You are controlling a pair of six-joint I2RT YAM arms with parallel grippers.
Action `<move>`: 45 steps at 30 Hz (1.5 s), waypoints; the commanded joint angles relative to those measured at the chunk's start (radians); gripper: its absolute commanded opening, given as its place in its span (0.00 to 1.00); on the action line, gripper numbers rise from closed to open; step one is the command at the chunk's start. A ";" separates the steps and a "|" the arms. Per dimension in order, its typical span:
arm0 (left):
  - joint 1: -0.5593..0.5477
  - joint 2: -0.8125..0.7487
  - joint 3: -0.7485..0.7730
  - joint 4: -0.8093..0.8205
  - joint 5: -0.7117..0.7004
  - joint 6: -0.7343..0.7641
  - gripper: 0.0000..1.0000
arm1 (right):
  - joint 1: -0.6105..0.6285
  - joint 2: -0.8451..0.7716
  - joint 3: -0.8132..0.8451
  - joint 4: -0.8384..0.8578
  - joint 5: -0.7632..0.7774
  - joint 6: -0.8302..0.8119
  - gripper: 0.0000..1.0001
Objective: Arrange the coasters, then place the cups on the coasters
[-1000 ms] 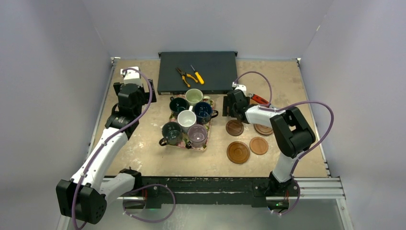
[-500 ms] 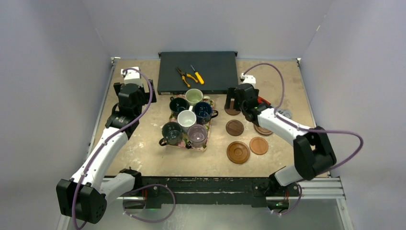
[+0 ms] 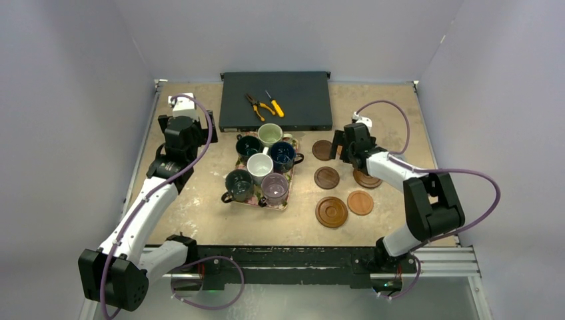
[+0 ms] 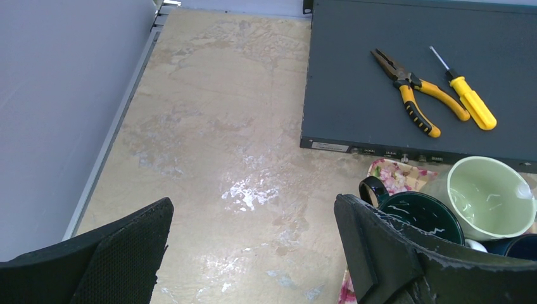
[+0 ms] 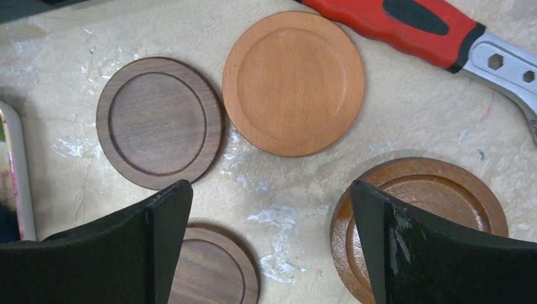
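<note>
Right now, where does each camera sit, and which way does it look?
Top: fixed above and behind, looking down on the table; both arms show.
Left wrist: on the left gripper, facing pliers and green cup; its fingers show.
Right wrist: on the right gripper, looking down at coasters; its fingers show.
Shared: top and left wrist both see the pliers.

Robot lab bench, not a home or kitchen. Table [image 3: 200,200] boxed in by plain pale walls [image 3: 73,100] on three sides; its top is worn, tan, scuffed white. Left arm [image 3: 143,207] and right arm [image 3: 390,167] bolted at a metal rail [image 3: 446,255] on the near edge, purple cables [image 3: 460,173] looping off them. Dark rack unit [image 3: 300,100] at the far edge, pliers [image 3: 258,105] and screwdriver [image 3: 274,105] lying on it. Red-handled wrench [image 5: 392,19] on the tabletop. Only household items: mugs [image 3: 260,165] on a floral tray [image 4: 392,172], wooden coasters [image 3: 331,211] beside it.
</note>
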 commanded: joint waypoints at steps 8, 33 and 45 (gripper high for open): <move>0.000 0.006 0.032 0.002 -0.011 -0.003 0.99 | -0.010 0.098 0.036 0.069 0.048 -0.035 0.96; 0.001 0.021 0.039 -0.008 -0.011 -0.005 0.99 | -0.079 0.200 0.102 0.079 0.010 -0.069 0.80; 0.000 0.021 0.039 -0.010 -0.011 -0.006 0.99 | -0.083 0.151 0.091 0.106 -0.029 -0.088 0.90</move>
